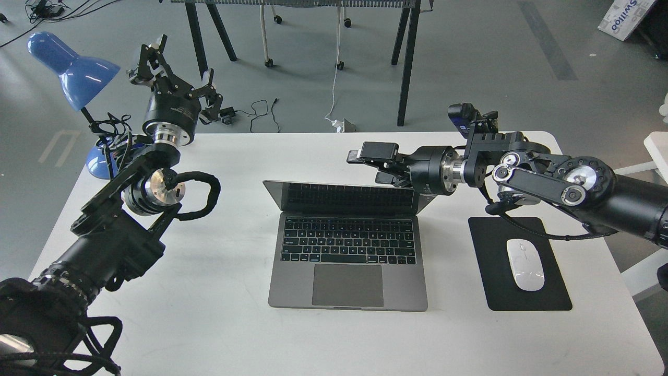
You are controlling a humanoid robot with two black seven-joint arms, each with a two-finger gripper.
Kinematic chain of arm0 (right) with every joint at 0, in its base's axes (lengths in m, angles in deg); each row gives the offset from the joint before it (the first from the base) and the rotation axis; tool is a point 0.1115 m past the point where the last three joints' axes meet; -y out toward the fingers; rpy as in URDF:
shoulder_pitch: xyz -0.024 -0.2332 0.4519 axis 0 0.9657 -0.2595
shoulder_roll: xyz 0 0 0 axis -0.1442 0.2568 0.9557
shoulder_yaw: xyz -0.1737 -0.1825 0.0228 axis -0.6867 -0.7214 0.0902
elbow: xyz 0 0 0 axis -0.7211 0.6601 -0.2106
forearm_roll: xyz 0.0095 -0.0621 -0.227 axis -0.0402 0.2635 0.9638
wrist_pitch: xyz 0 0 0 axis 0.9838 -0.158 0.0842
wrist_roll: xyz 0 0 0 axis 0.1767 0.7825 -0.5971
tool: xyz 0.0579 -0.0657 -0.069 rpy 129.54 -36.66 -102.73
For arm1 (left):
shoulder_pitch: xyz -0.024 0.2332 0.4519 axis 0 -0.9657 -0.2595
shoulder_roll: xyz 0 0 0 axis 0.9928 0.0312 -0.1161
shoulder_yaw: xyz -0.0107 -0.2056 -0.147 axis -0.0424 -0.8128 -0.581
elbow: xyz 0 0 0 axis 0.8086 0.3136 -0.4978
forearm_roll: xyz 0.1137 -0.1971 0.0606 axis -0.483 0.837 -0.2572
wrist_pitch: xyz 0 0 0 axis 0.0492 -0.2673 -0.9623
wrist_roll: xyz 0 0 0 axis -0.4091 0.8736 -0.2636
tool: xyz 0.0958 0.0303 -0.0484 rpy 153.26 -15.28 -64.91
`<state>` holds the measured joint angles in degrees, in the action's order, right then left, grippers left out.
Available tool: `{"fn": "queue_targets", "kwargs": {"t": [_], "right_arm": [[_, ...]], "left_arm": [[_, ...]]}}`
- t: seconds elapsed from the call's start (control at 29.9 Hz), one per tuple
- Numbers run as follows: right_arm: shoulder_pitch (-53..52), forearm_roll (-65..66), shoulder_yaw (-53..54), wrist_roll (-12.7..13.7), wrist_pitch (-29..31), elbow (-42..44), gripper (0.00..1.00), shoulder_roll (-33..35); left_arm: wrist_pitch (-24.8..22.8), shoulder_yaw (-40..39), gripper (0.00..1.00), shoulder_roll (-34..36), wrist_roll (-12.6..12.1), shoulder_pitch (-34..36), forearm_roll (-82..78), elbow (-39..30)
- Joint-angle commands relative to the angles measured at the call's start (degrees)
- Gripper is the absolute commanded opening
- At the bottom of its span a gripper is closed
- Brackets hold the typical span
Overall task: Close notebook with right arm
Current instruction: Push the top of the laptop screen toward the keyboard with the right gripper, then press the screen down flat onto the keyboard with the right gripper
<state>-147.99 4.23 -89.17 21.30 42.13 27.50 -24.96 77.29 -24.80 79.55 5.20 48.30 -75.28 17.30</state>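
Observation:
The notebook is a grey laptop [348, 284] in the middle of the white table [219, 324]. Its lid [347, 197] stands roughly upright, with the screen showing only as a narrow dark band. My right gripper [380, 164] is open and empty, reaching in from the right just behind and above the lid's top right edge; its lower finger looks to be against the lid's back. My left gripper [175, 68] is open and empty, raised at the far left corner of the table.
A blue desk lamp [73, 68] stands at the far left corner beside my left arm. A white mouse [525, 264] lies on a black pad [548, 297] right of the laptop, under my right forearm. Cables and table legs are on the floor behind.

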Motion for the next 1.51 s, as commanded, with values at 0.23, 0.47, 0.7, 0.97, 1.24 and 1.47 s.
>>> {"fn": "queue_targets", "kwargs": {"t": [0.23, 0.47, 0.7, 0.97, 1.24, 1.47], "right_arm": [[0.72, 0.43, -3.45, -0.01, 0.81, -5.11, 1.0, 0.08], [2.38, 1.83, -4.85, -0.01, 1.07, -6.95, 1.0, -0.1], [4.67, 3.32, -6.61, -0.01, 1.07, -7.66, 1.0, -0.54], [6.78, 6.49, -6.96, 0.26, 0.98, -7.57, 1.0, -0.54], [7.39, 9.74, -10.57, 0.26, 0.81, -6.78, 1.0, -0.54], [7.92, 12.37, -10.74, 0.35, 0.19, -7.04, 1.0, -0.62]], "left_arm": [[-0.02, -0.01, 1.0, 0.0, 0.0, 0.0, 0.08, 0.0], [0.06, -0.01, 1.0, 0.0, 0.0, 0.0, 0.08, 0.0], [-0.03, -0.01, 1.0, 0.0, 0.0, 0.0, 0.08, 0.0], [0.06, -0.01, 1.0, 0.0, 0.0, 0.0, 0.08, 0.0], [-0.02, -0.01, 1.0, 0.0, 0.0, 0.0, 0.08, 0.0], [-0.03, -0.01, 1.0, 0.0, 0.0, 0.0, 0.08, 0.0]]}}
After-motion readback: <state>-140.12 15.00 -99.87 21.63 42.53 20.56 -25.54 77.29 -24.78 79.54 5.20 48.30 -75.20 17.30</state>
